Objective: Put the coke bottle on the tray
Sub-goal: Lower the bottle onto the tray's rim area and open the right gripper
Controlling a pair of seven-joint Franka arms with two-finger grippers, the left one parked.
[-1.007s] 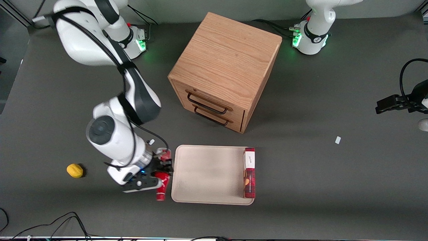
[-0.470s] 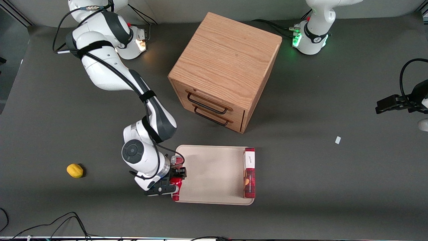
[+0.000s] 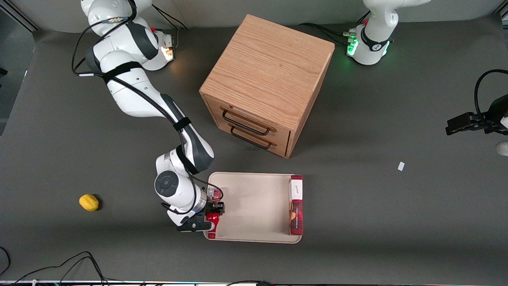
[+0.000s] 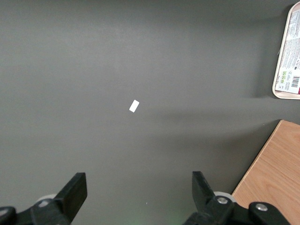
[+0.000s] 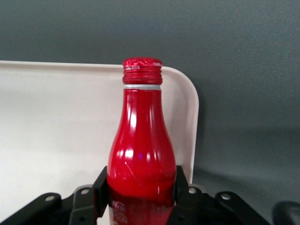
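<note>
Dark grey tabletop, wooden drawer cabinet top centre of front view. Right arm reaches down frame, wrist bent over tray edge, lower centre. Gripper clamped on coke bottle, lying level, cap toward camera, over tray's corner. Snack box on tray; lemon lower left.

Glossy red coke bottle (smooth, reflective), matt cream tray, matt black claw, grained wood cabinet.
</note>
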